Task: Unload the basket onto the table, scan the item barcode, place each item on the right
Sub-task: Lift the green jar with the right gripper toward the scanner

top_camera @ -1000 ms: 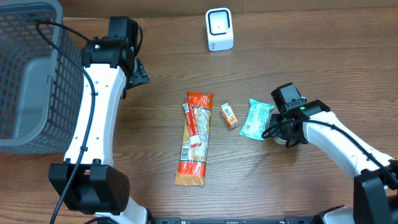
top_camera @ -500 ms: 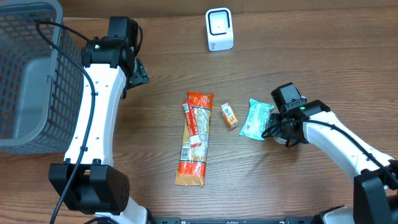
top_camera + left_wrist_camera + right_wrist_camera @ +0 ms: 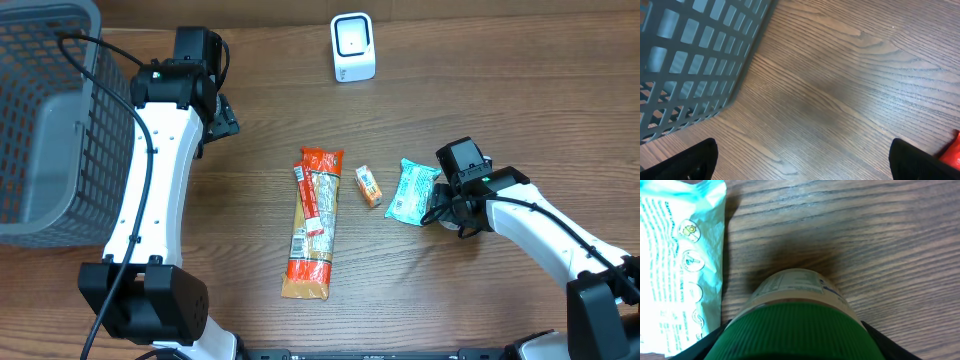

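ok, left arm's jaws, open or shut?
Open. The left jaws' two black fingertips sit at opposite bottom corners of the left wrist view, bare brown wooden table between them, nothing held.

The bottle (image 3: pixel 795 325) runs off the right wrist view at 6 o'clock, label unreadably small. Overhead the right gripper (image 3: pixel 448 218) hides it; the basket (image 3: pixel 98 130) is cut at 9 o'clock.

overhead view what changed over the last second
The right arm shifted very slightly toward the near edge; its fingers stay open around the green-lidded jar. Nothing taken or released. Teal packet, orange box, long pack, scanner, basket, left arm: unchanged.
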